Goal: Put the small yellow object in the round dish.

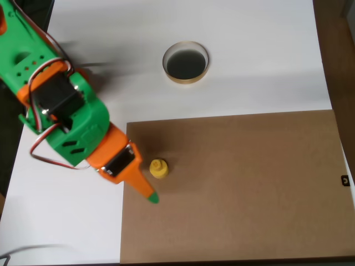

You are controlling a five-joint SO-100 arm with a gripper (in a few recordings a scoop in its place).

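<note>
The small yellow object (pixel 159 168) stands on a brown board, its knob pointing up. The round dish (pixel 186 62), with a cream rim and a black inside, sits apart on the white table toward the top centre. My green and orange arm reaches in from the upper left. Its gripper (pixel 151 194) points down-right over the board's left edge. One orange finger with a green tip (pixel 153 197) shows, just left of and below the yellow object with a narrow gap between them. A second finger cannot be made out, so the jaw state is unclear.
The brown board (pixel 244 188) covers the lower right of the white table (pixel 260 50). A dark floor strip runs along the right edge. A red and white cable (pixel 41 148) loops off the arm at the left.
</note>
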